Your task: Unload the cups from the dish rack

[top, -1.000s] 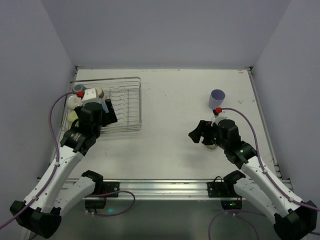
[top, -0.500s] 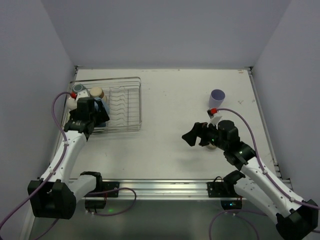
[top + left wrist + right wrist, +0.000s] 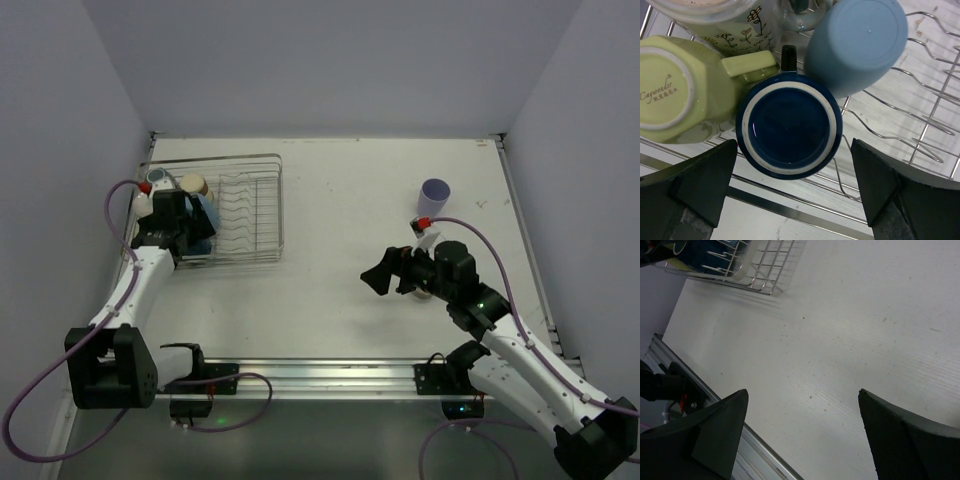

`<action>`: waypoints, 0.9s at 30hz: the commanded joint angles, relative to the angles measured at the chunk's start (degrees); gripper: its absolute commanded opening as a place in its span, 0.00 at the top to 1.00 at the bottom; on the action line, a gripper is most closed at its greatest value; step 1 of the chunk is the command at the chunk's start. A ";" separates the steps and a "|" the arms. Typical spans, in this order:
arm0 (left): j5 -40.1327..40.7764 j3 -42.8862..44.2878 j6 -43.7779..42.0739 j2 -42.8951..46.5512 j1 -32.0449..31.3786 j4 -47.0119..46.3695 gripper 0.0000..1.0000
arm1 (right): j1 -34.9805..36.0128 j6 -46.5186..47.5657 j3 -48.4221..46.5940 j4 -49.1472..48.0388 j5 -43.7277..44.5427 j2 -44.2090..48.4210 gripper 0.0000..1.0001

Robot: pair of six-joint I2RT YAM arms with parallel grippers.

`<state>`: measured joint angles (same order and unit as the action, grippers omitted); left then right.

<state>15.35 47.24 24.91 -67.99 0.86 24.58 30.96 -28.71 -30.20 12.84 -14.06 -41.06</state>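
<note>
- The left tool is spread wide, with the navy mug centred between its fingers.
- The mug sits inverted in the dish rack, axis upright and base towards the camera. Its handle points between the pale green mug and the light blue tumbler.
- The right tool is open above the tabletop.

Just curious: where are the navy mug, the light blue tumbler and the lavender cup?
Round navy mug (image 3: 789,131), left wrist view, upturned base.
Smooth light blue tumbler (image 3: 860,40), left wrist view, flat bottom.
Tapered lavender cup (image 3: 435,189), overhead view, rim.
</note>
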 commanded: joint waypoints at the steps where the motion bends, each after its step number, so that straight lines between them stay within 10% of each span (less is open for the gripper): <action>1: -0.41 1.45 -0.56 -1.71 1.42 -1.73 0.00 | 0.33 1.38 -1.18 -0.80 -1.14 1.07 0.06; 14: 2.31 1.89 -1.00 -6.10 1.69 -2.70 0.13 | 0.68 0.85 -1.00 -1.33 -2.02 1.42 0.05; 27: -5.14 0.92 -0.83 2.67 1.60 -1.03 0.76 | 1.38 -1.52 -1.36 -3.17 -3.86 1.16 0.05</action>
<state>13.43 47.11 24.43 -70.72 1.89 25.28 31.88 -28.93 -30.20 12.32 -15.40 -39.75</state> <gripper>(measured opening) 0.860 0.946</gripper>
